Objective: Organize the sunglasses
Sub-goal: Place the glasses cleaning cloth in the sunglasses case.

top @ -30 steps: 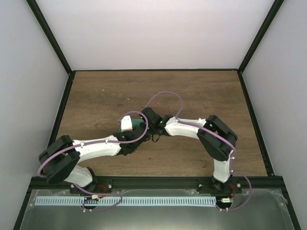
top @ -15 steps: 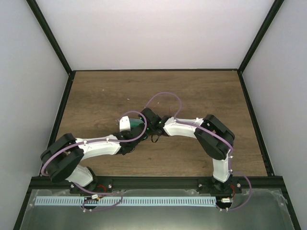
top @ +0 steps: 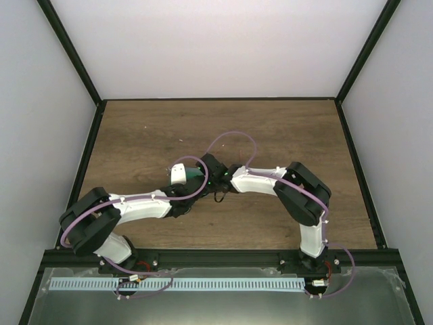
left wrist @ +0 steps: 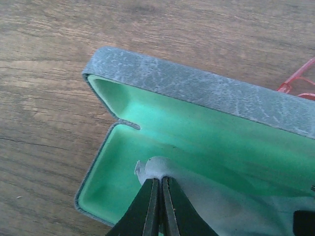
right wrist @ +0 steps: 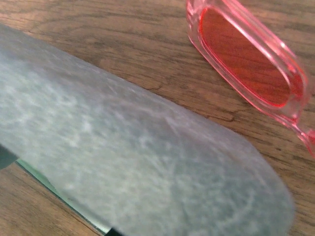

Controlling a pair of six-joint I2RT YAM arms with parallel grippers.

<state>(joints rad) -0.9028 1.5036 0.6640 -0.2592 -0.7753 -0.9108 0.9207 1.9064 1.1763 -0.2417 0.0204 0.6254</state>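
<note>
1. Over the middle of the wooden worktop (left wrist: 44,113), both wrists meet at the same spot as a second ago. The left arm's elbow has slid a bit to the right since then, and the right arm's elbow has crept slightly left.
2. The left end effector (left wrist: 157,181) has its fingers pressed together, pinching the edge of a light blue cloth (left wrist: 197,191). The cloth lies inside the open glasses case (left wrist: 197,88), which is grey-blue outside with a mint green lining.
3. The right end effector (top: 210,179) is closed. Its wrist camera is filled by the case's outer shell, so I can't tell what it's touching, if anything.
4. The sunglasses (right wrist: 243,56), with a pink frame and red lenses, lie on the wood just beside the case, not in it.
</note>
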